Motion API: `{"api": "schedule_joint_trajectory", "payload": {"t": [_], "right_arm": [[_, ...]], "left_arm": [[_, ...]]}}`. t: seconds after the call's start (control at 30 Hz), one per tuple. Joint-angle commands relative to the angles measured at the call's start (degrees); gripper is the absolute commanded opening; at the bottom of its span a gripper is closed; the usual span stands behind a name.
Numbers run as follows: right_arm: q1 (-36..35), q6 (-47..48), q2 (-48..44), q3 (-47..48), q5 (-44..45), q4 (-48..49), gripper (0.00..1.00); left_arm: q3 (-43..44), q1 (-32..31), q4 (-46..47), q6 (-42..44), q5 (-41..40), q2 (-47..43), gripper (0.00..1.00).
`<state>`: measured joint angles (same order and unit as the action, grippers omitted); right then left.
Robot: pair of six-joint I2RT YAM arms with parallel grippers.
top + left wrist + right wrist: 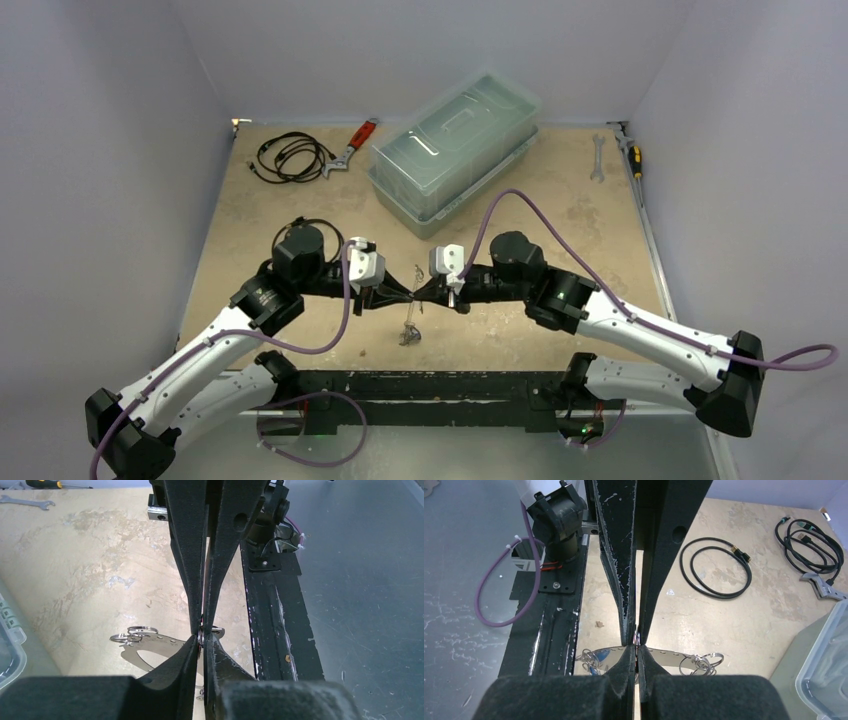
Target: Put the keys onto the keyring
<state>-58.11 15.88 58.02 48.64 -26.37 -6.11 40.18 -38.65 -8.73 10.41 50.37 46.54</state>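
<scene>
Both left gripper (201, 642) and right gripper (637, 650) clamp keyring (150, 644) near table's (600, 230) front edge.

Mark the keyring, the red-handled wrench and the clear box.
keyring (666, 655), right wrist view, on the right part of its shiny band.
red-handled wrench (352, 147), top view, mid-shank between handle and jaw.
clear box (455, 125), top view, on the lid.

clear lidded plastic bin (455, 150) at back of tan table (580, 230), coiled black cable (290, 157) back left, red-handled wrench (350, 148) beside it, silver spanner (597, 158) back right, probably a screwdriver (633, 155) just beside it
</scene>
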Motion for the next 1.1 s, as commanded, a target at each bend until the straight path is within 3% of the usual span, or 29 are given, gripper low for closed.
{"api": "schedule_joint_trajectory", "payload": {"t": [0.0, 0.23, 0.3, 0.37, 0.47, 0.73, 1.07], "right_arm": [[-0.6, 0.63, 0.43, 3.2, -0.87, 1.72, 0.0], [-0.6, 0.6, 0.66, 3.01, 0.14, 2.07, 0.02], [-0.6, 0.55, 0.08, 2.49, 0.56, 2.91, 0.25], [-0.6, 0.05, -1.11, 1.37, 0.29, 4.75, 0.39], [-0.6, -1.14, -3.91, -0.66, 0.63, 8.18, 0.47], [-0.43, -4.01, -11.44, -6.66, 3.06, 16.41, 0.46], [-0.37, -4.54, -12.52, -7.98, 4.22, 19.18, 0.25]], "left_arm": [[2.38, -0.07, 3.19, -0.52, 0.51, 0.1, 0.02], [2.62, -0.02, 3.57, -1.15, -0.31, -0.82, 0.0], [2.45, -0.02, 4.41, -1.6, -0.83, -1.74, 0.0], [1.78, -0.07, 6.07, -2.47, -0.99, -2.93, 0.0], [0.9, 0.05, 7.82, -4.04, -0.96, -3.85, 0.0], [-1.33, 0.05, 16.07, -8.03, -1.0, -5.84, 0.0], [-3.04, 0.07, 20.56, -9.97, -1.33, -7.37, 0.0]]}}
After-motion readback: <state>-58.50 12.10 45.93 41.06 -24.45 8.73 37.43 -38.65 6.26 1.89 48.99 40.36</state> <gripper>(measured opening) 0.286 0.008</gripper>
